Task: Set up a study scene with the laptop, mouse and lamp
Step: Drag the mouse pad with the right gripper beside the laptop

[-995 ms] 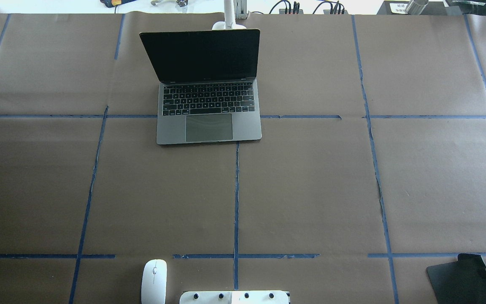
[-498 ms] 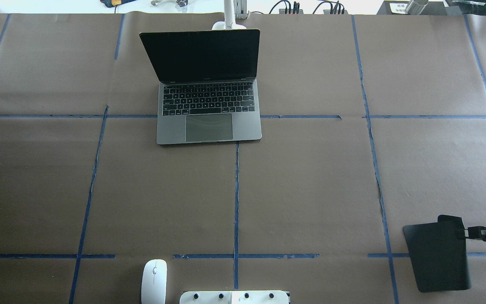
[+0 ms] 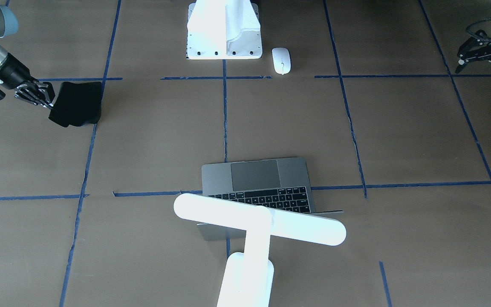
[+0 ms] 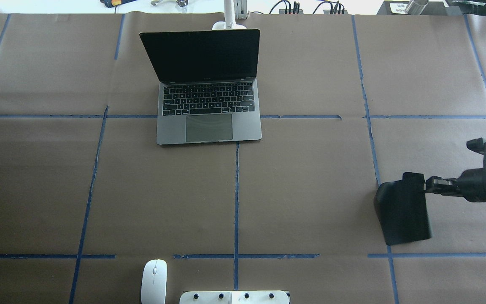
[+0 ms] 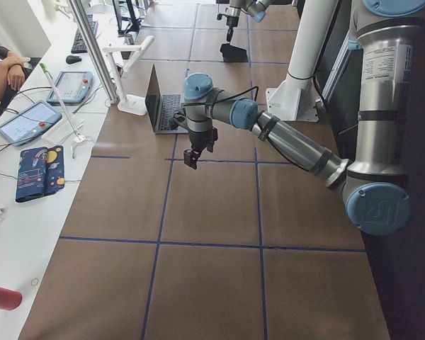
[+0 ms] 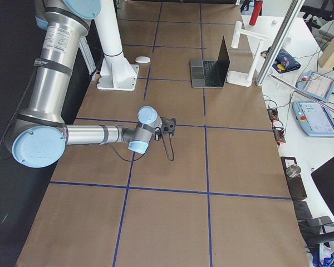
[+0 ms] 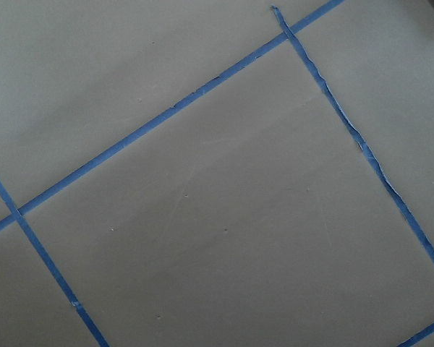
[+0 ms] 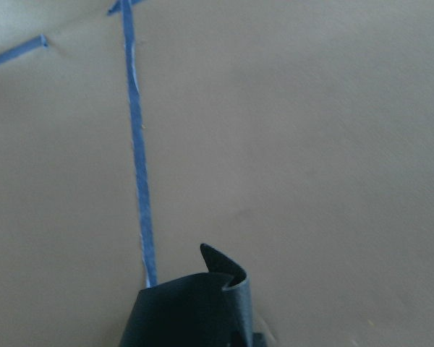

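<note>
Right gripper [image 3: 48,102] pinched one edge of a limp black rectangular mat [image 3: 77,104] in the front view, left gripper [image 3: 480,73] hanging spread. Overhead, the slim grey laptop [image 4: 209,126] sat open, white T-shaped lamp [image 4: 228,12] behind it, small white mouse [image 4: 154,280] well apart.

The middle of the desk [image 4: 302,190] is bare brown paper, so a pincer could pass there. On the side away from the robot, the laptop [image 4: 208,114] stands open. The lamp [image 3: 254,221] is right behind its screen, blocking that way in. The mouse [image 4: 154,280] lies just beside the white mount [image 4: 234,297]. On the right, a bent black mat [image 4: 403,211] hangs from the right pincer [image 4: 430,185] and fills that spot.
</note>
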Robot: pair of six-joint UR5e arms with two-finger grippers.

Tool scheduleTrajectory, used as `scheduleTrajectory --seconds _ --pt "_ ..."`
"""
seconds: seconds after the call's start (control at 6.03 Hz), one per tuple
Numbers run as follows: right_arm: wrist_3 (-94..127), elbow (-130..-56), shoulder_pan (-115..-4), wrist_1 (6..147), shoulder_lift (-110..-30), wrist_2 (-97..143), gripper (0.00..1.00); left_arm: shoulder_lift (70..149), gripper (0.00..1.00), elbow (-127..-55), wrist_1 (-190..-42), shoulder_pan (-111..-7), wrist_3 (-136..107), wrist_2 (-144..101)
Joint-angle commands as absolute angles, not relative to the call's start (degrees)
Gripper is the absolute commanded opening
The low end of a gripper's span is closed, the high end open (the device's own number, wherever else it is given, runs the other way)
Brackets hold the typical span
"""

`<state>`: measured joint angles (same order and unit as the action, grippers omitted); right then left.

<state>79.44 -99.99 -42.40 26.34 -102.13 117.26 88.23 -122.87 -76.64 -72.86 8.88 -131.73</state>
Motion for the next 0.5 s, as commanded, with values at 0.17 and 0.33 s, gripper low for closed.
scheduleTrajectory --seconds 0.17,0.33 --pt "79.0 -99.2 -45.6 48.7 -82.8 117.1 0.00 88.2 1.00 -123.0 -76.6 -72.9 7.9 -131.7" --pt "79.0 -94.0 -45.9 51.3 -75.1 116.6 0.00 88.3 1.00 -123.5 -76.6 -72.8 5.9 -131.7"
